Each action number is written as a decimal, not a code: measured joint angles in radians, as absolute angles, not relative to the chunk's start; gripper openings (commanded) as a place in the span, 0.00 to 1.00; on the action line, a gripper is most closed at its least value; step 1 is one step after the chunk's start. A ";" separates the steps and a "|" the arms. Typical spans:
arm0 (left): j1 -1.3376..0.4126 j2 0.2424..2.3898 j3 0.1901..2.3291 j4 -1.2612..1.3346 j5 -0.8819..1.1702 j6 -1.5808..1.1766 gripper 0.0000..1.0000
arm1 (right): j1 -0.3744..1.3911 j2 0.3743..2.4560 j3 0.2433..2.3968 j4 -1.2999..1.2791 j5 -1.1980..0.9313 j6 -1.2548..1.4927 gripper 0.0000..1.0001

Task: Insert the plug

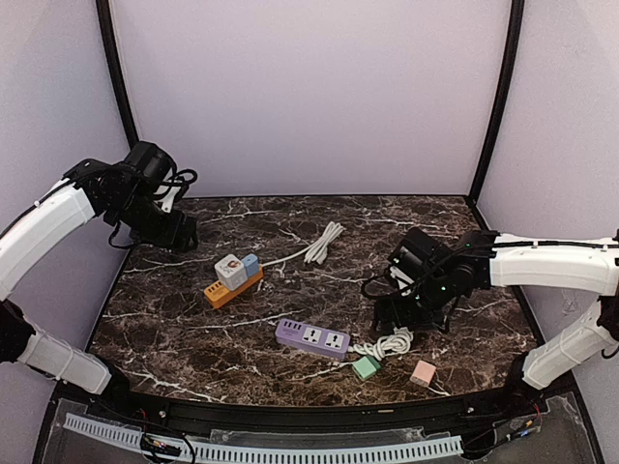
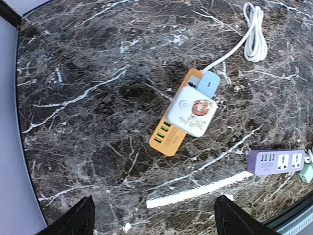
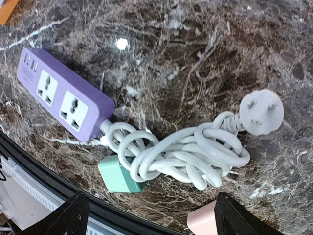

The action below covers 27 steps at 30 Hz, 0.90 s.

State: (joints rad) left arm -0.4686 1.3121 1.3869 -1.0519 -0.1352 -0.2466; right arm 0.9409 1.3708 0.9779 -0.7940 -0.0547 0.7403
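Note:
A purple power strip [image 1: 311, 338] lies at the table's front middle, its two sockets empty in the right wrist view [image 3: 63, 100]. Its white cord [image 3: 190, 152] is bundled beside it and ends in a three-pin plug [image 3: 261, 112] lying loose. A green plug [image 3: 117, 175] lies partly under the cord, and a pink plug [image 3: 203, 223] lies to its right. My right gripper [image 3: 154, 211] is open and empty above the cord bundle. My left gripper [image 2: 155, 214] is open and empty, high at the back left.
An orange power strip [image 2: 171, 134] lies left of centre with a white cube adapter [image 2: 193, 111] and a blue plug [image 2: 209, 84] on it. Its white cord [image 1: 324, 242] is coiled toward the back. The table's front edge [image 1: 319, 404] is close to the green and pink plugs.

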 measured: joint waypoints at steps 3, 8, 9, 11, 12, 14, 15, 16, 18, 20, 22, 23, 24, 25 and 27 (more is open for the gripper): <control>-0.484 1.321 1.385 -1.020 -0.065 -0.238 0.85 | 0.942 1.348 0.930 -0.793 -0.091 0.758 0.84; -0.652 1.313 1.323 -0.893 -0.006 -0.198 0.85 | 0.944 1.304 0.899 -0.775 -0.128 0.773 0.82; -0.690 1.307 1.300 -0.859 0.006 -0.193 0.85 | 0.944 1.299 0.898 -0.772 -0.132 0.773 0.82; -0.770 1.290 1.239 -0.778 0.029 -0.186 0.85 | 0.944 1.298 0.898 -0.765 -0.130 0.779 0.82; -0.796 1.282 1.214 -0.747 0.037 -0.186 0.85 | 0.944 1.299 0.901 -0.766 -0.121 0.781 0.82; -0.850 1.274 1.164 -0.674 0.041 -0.186 0.85 | 0.944 1.308 0.923 -0.782 -0.090 0.787 0.84; -0.885 1.274 1.135 -0.620 0.039 -0.186 0.85 | 0.944 1.315 0.943 -0.794 -0.068 0.790 0.84; -0.911 1.275 1.114 -0.573 0.034 -0.186 0.85 | 0.944 1.321 0.972 -0.809 -0.038 0.795 0.84; -0.966 1.280 1.076 -0.492 0.029 -0.184 0.85 | 0.941 1.325 1.020 -0.833 0.016 0.807 0.84; -1.028 1.291 1.037 -0.389 0.019 -0.176 0.84 | 0.931 1.324 1.064 -0.859 0.061 0.818 0.84; -1.082 1.316 1.010 -0.296 0.005 -0.164 0.85 | 0.911 1.322 1.096 -0.872 0.095 0.825 0.84; -1.113 1.334 0.997 -0.244 -0.003 -0.154 0.85 | 0.899 1.319 1.106 -0.878 0.109 0.828 0.84; -1.135 1.356 0.988 -0.200 -0.009 -0.139 0.85 | 0.886 1.317 1.114 -0.885 0.118 0.830 0.85; -1.161 1.381 0.981 -0.155 -0.017 -0.125 0.85 | 0.871 1.314 1.123 -0.895 0.130 0.833 0.85; -1.206 1.438 0.971 -0.073 -0.030 -0.090 0.85 | 0.847 1.312 1.141 -0.916 0.152 0.842 0.85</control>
State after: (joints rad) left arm -1.2060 1.4384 0.9707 -0.0731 -0.0303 -0.0902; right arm 0.8467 1.3121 1.1412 -0.9157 0.1516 0.8421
